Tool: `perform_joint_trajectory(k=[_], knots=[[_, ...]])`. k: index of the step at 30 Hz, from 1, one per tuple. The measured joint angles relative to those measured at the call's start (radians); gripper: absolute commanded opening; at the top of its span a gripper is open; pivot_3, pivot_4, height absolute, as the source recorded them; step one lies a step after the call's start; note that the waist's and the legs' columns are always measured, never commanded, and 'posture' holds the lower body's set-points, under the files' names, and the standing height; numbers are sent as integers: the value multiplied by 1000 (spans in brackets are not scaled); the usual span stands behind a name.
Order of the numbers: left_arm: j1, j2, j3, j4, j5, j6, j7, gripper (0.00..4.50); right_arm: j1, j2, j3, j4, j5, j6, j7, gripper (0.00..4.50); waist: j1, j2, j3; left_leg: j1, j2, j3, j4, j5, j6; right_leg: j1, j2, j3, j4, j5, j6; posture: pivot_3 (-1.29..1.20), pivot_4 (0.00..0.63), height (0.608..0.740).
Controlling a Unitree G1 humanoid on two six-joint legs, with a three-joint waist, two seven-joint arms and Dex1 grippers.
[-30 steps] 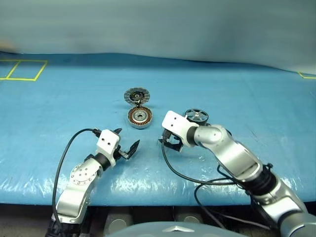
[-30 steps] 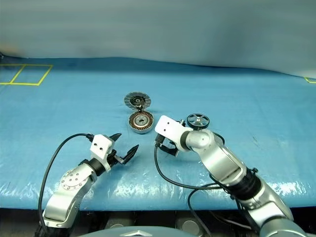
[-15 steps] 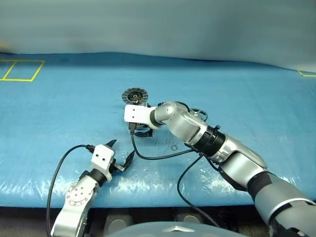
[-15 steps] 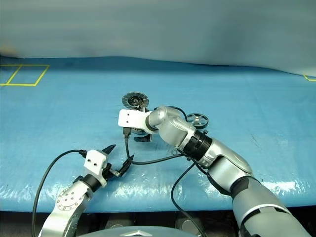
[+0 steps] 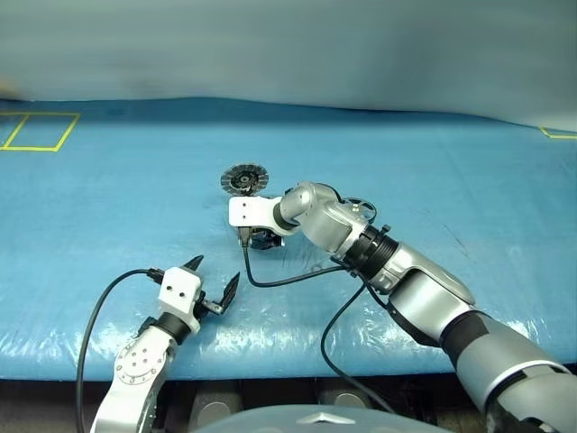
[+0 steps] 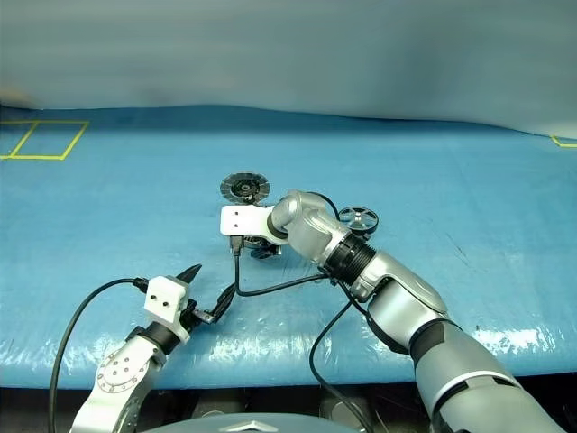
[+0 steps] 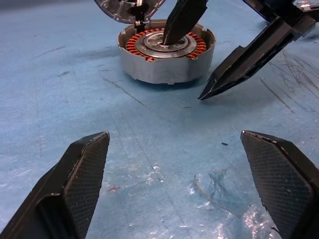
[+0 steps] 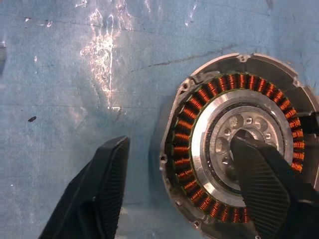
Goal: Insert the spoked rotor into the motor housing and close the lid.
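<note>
One open container heads our list: the round silver-grey metal motor housing (image 7: 167, 56), standing on the blue plastic-covered table (image 5: 126, 189) with a ring of copper-brown windings around a bright metal hub inside it, and no rotor in it. We record its round ribbed silver lid (image 5: 245, 178) hinged back at the far edge, inner face up. We place the small black-rimmed spoked rotor (image 6: 360, 216) on the table beyond the right forearm, to the right of the housing and apart from it. The right gripper (image 8: 179, 186) straddles the housing's wall with jaws part-open, one black finger over the hub, the other outside on the table; we see nothing gripped. The left gripper (image 7: 187, 186) hovers nearer the table's front edge, jaws spread wide and empty. The head views hide the housing behind the right wrist; the left wrist view shows its side wall, while the right wrist view shows the windings from above.
</note>
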Motion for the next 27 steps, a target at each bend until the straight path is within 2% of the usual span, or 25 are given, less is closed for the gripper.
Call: perform_joint_trajectory(k=[2, 3, 8, 18, 24, 26, 27], knots=[[2, 2, 5, 0, 0, -3, -1, 4500, 16, 2, -17, -20, 0, 25, 11, 1995, 0, 1, -1, 3, 0, 0, 0, 0, 0, 1, 0, 0, 0, -1, 0, 0, 150, 740], [3, 5, 9, 0, 0, -3, -1, 4500, 27, 3, -23, -33, -2, 41, 13, 1866, -1, 1, -1, 6, 0, 0, -1, 0, 0, 1, 0, 0, 0, -1, -1, 0, 150, 740], [14, 7, 22, 0, -2, -4, -5, 4500, 111, -1, -48, -149, -21, 164, 9, 1866, -1, 5, -15, 11, 0, 0, -1, -2, -2, 4, 0, 0, -1, -3, -1, 0, 150, 740], [10, 22, 30, 0, -5, 13, -23, 4500, 344, -73, -43, -615, -14, 518, -42, 1865, 3, 5, -29, 12, 0, 0, -2, -4, -3, 5, 0, 0, -1, -6, -2, 0, 150, 740], [-4, 22, 28, 0, -4, 22, -23, 4500, 401, 11, -108, -723, 23, 725, -158, 1865, 0, 3, -30, 11, 1, 0, -1, -4, -3, 4, 0, 0, -1, -6, -2, 0, 150, 740], [-12, 21, 27, 0, -4, 24, -23, 4500, 402, 28, -123, -763, 50, 803, -191, 2596, -1, 4, -29, 10, 1, 0, -2, -4, -3, 2, 0, 0, -1, -6, -2, 0, 150, 740], [-13, 22, 27, 0, -4, 25, -23, 4500, 403, 33, -126, -776, 66, 838, -201, 2794, -1, 4, -29, 9, 1, 0, -2, -4, -3, 2, 0, 0, -1, -6, -2, 0, 150, 740]])
